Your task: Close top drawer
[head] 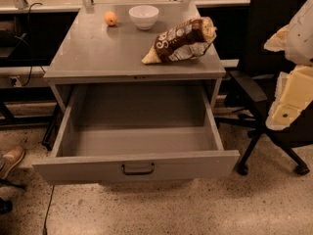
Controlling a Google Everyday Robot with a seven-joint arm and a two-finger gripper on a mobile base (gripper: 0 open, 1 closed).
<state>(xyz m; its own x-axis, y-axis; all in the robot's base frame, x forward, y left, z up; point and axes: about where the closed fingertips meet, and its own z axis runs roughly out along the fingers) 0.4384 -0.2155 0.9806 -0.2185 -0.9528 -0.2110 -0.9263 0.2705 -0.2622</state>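
Observation:
The top drawer (88, 168) of the grey metal cabinet is pulled far out toward me. Its flat front panel carries a small dark loop handle (138, 169) at the centre. The inside of the drawer is empty. The two lower drawers are hidden under it. My arm shows as cream and white parts at the right edge, and my gripper (282, 115) is at their lower end, right of the drawer's right front corner and apart from it. It holds nothing that I can see.
On the cabinet top (88, 53) lie a brown snack bag (181, 40), a white bowl (144, 16) and an orange (110, 18). A black office chair (274, 58) stands close on the right. A shoe (12, 158) and a floor cable (49, 199) are at the left.

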